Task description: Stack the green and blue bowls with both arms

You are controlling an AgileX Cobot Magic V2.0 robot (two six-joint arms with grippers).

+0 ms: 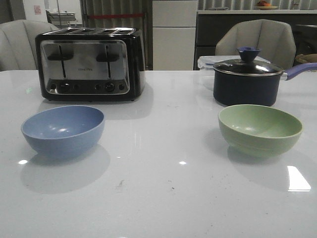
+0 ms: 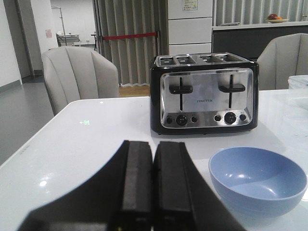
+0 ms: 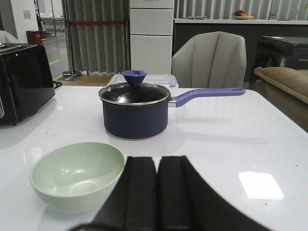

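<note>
A dusty blue bowl point(image 1: 63, 130) sits upright and empty on the left of the white table. A pale green bowl point(image 1: 260, 129) sits upright and empty on the right. The two stand well apart. Neither arm shows in the front view. In the left wrist view my left gripper point(image 2: 154, 144) is shut and empty, with the blue bowl point(image 2: 257, 178) beside it, apart from the fingers. In the right wrist view my right gripper point(image 3: 157, 159) is shut and empty, with the green bowl point(image 3: 77, 174) close beside it, not touching.
A black and chrome toaster point(image 1: 89, 64) stands behind the blue bowl. A dark lidded saucepan point(image 1: 246, 79) with a blue handle stands behind the green bowl, a clear container point(image 1: 207, 62) behind it. Grey chairs stand beyond the table's far edge.
</note>
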